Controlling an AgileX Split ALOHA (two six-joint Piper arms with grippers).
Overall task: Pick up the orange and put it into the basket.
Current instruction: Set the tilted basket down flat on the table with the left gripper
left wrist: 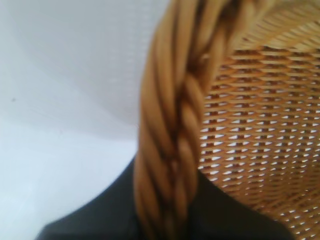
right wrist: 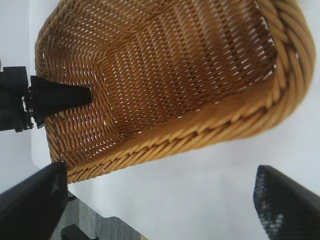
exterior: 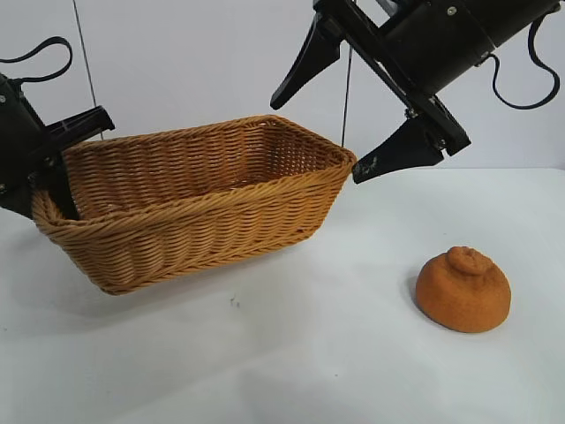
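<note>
Nearest the exterior camera, the matte dull-orange, dome-shaped orange (exterior: pixel 463 290) with a knobbly bump on top sits on the white table (exterior: pixel 291 353), toward the right side and free of both grippers. It rests well apart from the basket, on the bare tabletop, with a soft shadow at its base.

Farther back and to the left stands the rectangular tan-orange woven wicker basket (exterior: pixel 203 199), with a braided rim and sloping sides. Its left end is raised off the table, so the whole basket tilts, the right end lower. Nothing lies inside it.

The left gripper (exterior: pixel 66 163) clamps the basket's left rim: one black finger reaches down inside the wall and the other lies outside it, the jaws nearly closed on the braid. In the left wrist view the thick braided rim (left wrist: pixel 170 150) runs straight between the dark fingers, with the open weave of the wall beside it. The right wrist view shows that same inner finger (right wrist: pixel 62 97) pressed against the inside of the basket (right wrist: pixel 165 85).

Behind and above the basket's right end, the right gripper (exterior: pixel 353 106) hangs in the air with its two black fingers spread wide, holding nothing, pointing down toward the basket's right corner.
</note>
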